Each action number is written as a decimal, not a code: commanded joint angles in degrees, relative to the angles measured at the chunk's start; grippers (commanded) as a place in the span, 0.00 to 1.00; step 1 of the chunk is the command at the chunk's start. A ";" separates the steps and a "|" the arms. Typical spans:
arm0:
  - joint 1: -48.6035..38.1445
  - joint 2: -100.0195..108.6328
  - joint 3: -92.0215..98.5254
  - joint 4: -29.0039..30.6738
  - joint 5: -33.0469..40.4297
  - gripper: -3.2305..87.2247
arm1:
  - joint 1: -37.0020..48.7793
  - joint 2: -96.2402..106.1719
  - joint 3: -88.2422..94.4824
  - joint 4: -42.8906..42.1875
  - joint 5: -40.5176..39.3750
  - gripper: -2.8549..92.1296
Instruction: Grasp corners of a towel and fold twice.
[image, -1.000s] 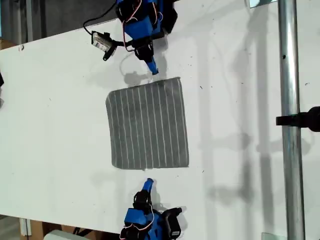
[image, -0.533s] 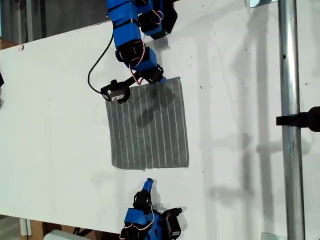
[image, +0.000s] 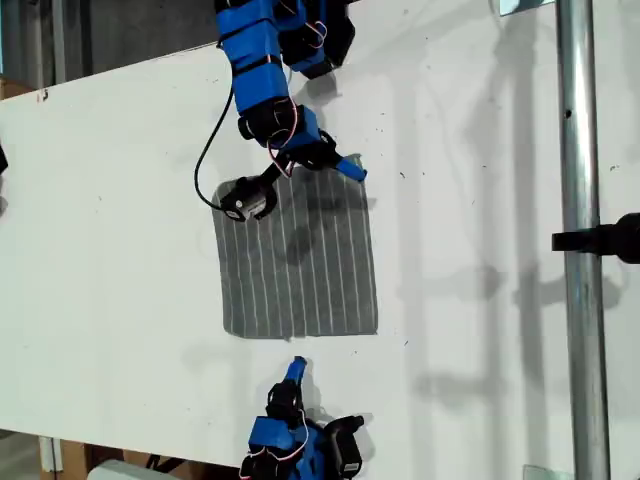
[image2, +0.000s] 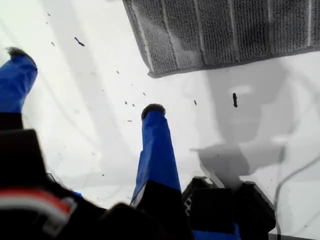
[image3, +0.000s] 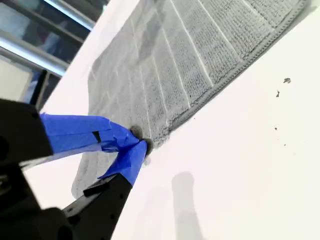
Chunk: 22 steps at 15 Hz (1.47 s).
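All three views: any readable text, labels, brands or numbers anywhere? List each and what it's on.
None readable in any view.
Grey striped cloth towel: white stripes only, no tag or print visible.
White table surface: a few dark specks, no markings.
My first gripper and my second gripper: blue plastic and black parts, no legible label.
Metal pole with its black clamp: no lettering to be seen.

The towel (image: 297, 260) was grey with thin white stripes — the table (image: 120, 200) white. Both grippers looked blue — my second gripper (image3: 139, 146) perhaps taped.

My first gripper (image2: 82, 82) spread (wide), towel (image2: 225, 30) beyond
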 joint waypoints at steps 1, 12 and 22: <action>0.62 0.35 0.44 -1.14 0.26 0.00 | 1.41 -0.70 0.00 -0.97 -0.09 0.48; 0.35 0.35 0.44 -1.23 -0.26 0.00 | 6.50 -15.03 14.85 -22.41 -2.11 0.35; 0.26 0.35 0.44 -1.23 -0.26 0.00 | 7.73 -6.42 5.98 -9.76 -4.22 0.37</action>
